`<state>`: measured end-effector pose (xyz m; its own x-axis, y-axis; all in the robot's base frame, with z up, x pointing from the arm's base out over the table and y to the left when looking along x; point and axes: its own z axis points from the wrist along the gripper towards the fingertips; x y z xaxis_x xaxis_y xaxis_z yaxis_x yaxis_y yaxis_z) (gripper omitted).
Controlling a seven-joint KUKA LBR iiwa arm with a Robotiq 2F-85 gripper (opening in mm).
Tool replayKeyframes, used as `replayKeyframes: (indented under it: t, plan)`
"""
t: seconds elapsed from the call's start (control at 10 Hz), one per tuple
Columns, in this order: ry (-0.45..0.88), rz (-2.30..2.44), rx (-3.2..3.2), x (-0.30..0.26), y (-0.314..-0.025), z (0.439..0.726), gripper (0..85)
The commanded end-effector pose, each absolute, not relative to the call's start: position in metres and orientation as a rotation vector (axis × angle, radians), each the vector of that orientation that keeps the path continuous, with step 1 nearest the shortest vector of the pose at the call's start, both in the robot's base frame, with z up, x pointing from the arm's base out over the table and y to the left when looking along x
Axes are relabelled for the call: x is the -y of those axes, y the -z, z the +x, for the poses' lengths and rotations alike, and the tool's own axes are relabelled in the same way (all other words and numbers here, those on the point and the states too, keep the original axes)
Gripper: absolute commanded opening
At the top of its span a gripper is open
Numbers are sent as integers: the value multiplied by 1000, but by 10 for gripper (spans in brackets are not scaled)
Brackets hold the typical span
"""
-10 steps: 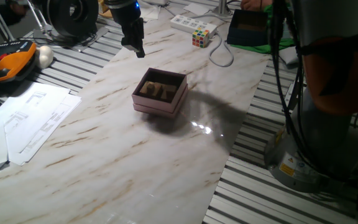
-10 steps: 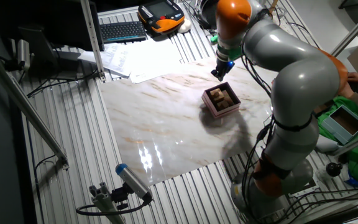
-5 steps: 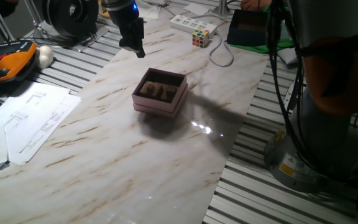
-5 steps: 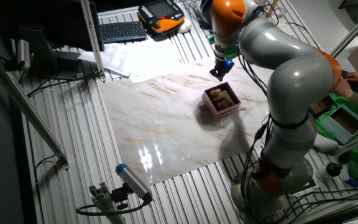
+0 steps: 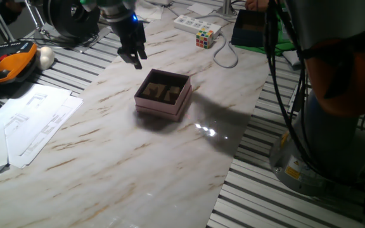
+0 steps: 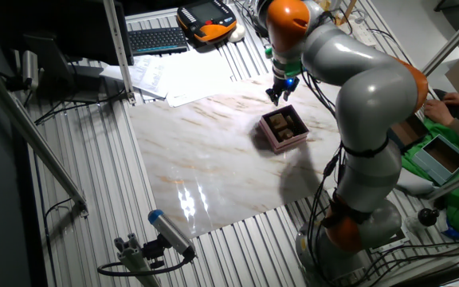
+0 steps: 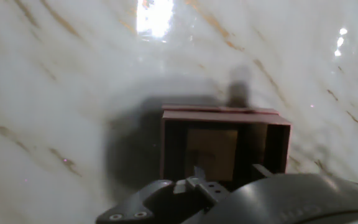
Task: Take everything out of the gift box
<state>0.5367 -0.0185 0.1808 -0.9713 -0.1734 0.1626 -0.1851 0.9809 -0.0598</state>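
1. Nearest you in one fixed view – bare marble table, with the papers off its left edge. Nothing there to work on.
2. Mid-table: the gift box sits flat and open-topped, with the wooden blocks all inside.
3. Hand view shows one tan block against the dark interior – the others I can't separate.
4. Handling, my guess: blocks are light, rigid and not fragile. Pinch across two opposite flat faces from above. The box is light card, so it may lift with a block.
5. Beyond the box: the gripper hovers off its far-left corner, holding nothing. The fingers are partly open; can't tell whether they're moving.
6. Farthest: the puzzle cube – leave it.
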Motion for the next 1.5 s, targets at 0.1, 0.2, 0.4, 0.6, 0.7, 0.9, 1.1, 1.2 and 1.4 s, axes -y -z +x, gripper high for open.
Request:
replayKeyframes:
  t: [0.1,0.2,0.4,0.6,0.7,0.9,1.1,1.2,1.4]
  plan:
    - [-115,292,2995,19,-133,529,510]
    - [-124,302,3004,17,-128,523,510]
    - [-129,325,3011,14,-117,514,510]
    - [-117,336,3044,14,-98,507,510]
    - [-114,340,3050,13,-94,507,510]
    - [-112,343,3043,14,-92,508,510]
    - [-110,372,3045,18,-90,506,510]
    - [-107,393,3043,19,-90,505,510]
    - [-114,453,3041,19,-90,504,170]
